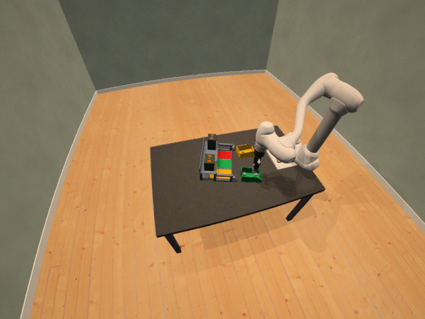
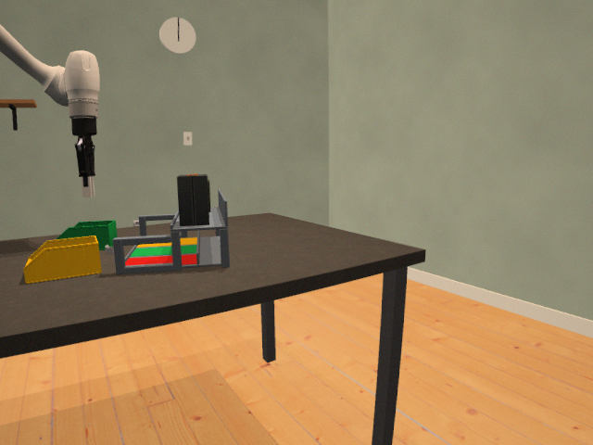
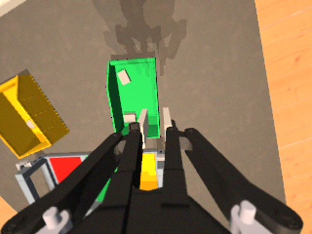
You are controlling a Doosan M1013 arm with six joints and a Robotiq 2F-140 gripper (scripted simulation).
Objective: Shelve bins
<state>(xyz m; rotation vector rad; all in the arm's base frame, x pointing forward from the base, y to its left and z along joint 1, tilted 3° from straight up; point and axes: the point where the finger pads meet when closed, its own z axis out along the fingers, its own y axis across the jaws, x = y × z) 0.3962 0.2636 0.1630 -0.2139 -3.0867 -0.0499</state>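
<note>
A dark rectangular table with straight black legs [image 1: 192, 202] [image 2: 306, 282] [image 3: 219, 88] stands on a pale plank floor [image 1: 119, 274] [image 2: 478, 374] [image 3: 285, 73] between grey-green walls [image 1: 171, 41] [image 2: 455, 120]. A round white clock [image 2: 177, 34] hangs above a small white wall plate [image 2: 187, 138]. Orange marks top the black boxes [image 1: 211, 141] [image 1: 209, 162] [image 2: 193, 199] on the shelf's upper board; any lettering is too small to read.

The open-fronted green plastic bin [image 1: 250, 175] [image 2: 103, 235] [image 3: 138, 93] holds two small pale parts [image 3: 124, 77] [image 3: 130, 118]. It sits on the table, between the grey shelf frame [image 1: 201, 173] [image 2: 119, 256] [image 3: 26, 187] and the table's edge on the robot's side. The yellow plastic bin [image 1: 245, 151] [image 2: 64, 260] [image 3: 46, 114], with a pale part visible inside, lies near the shelf corner by the red strip [image 1: 224, 155] [image 2: 160, 260] [image 3: 65, 168]. The black two-finger gripper [image 1: 255, 169] [image 2: 88, 186] [image 3: 155, 116] hovers above the green bin, slightly parted and grasping nothing.
</note>
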